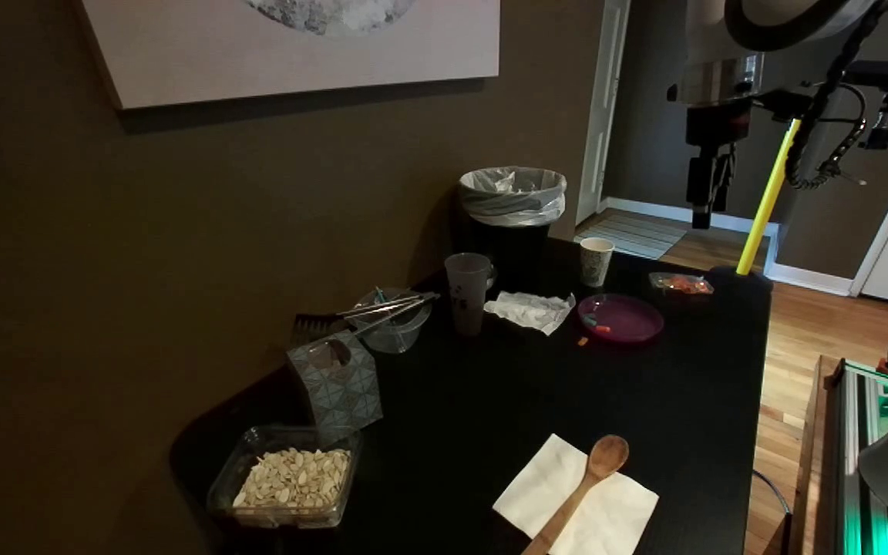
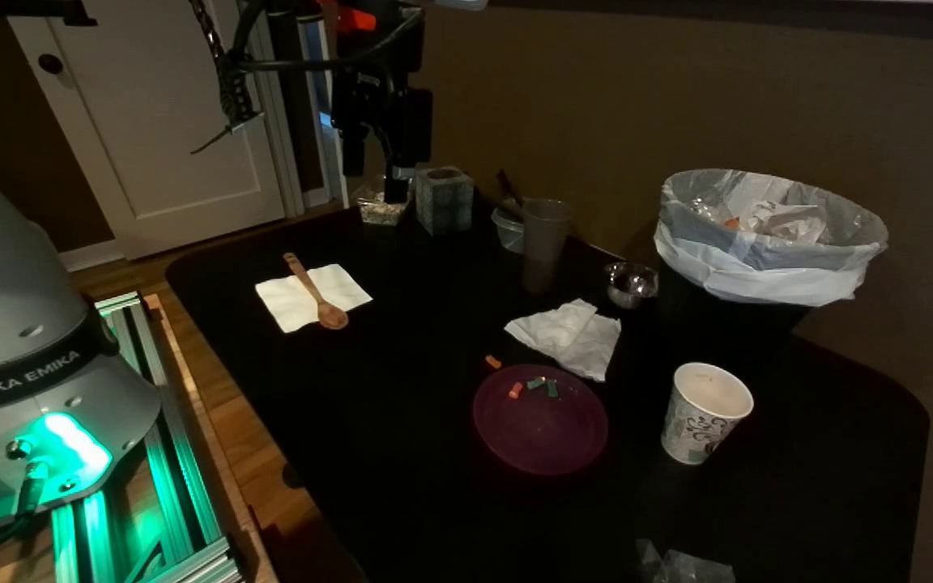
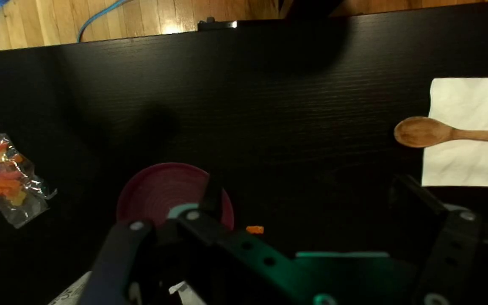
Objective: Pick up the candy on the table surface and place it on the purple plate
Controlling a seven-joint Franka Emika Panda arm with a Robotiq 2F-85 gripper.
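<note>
A small orange candy lies on the black table just outside the plate's rim, in both exterior views (image 1: 583, 341) (image 2: 493, 362) and the wrist view (image 3: 255, 229). The purple plate (image 1: 633, 317) is round and shallow; it also shows in an exterior view (image 2: 543, 441) and the wrist view (image 3: 159, 190). Orange-red and dark green candies (image 2: 551, 389) lie on it near the edge. My gripper is high above the table in both exterior views (image 1: 710, 220) (image 2: 375, 178). In the wrist view its fingers (image 3: 309, 190) are wide apart with nothing between them; one finger partly covers the plate.
A paper cup (image 2: 705, 413), crumpled napkin (image 2: 572, 332), small metal bowl (image 2: 631, 285) and tall plastic cup (image 2: 543, 247) stand around the plate. A candy bag (image 3: 6, 178) lies beyond it. A wooden spoon (image 3: 424, 132) rests on a napkin. A lined bin (image 1: 512, 200) stands at the wall.
</note>
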